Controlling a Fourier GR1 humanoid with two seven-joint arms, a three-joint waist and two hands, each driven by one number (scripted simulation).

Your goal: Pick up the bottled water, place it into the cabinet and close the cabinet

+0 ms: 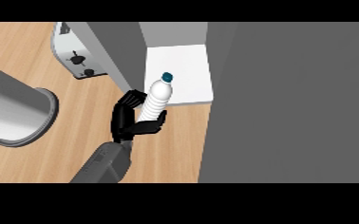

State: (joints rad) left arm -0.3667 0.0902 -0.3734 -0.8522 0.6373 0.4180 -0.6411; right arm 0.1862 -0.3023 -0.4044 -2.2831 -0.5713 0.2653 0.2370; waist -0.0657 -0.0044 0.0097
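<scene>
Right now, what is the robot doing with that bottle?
One black hand is curled round a white water bottle with a dark blue cap. It holds the bottle at the front edge of the cabinet's white shelf, cap pointing inward. The cabinet door stands open on the right. A toaster and a metal pot sit on the wooden counter. The other hand is out of sight.

Bottle [157, 97]: lower part hidden in the left hand [133, 121], base not visible. Pot [21, 111] cut by the left edge. Toaster [77, 52] cut at the top, partly behind the cabinet's left side wall. Cabinet [280, 99] runs off top, right and bottom. Forearm cut at the bottom.
</scene>
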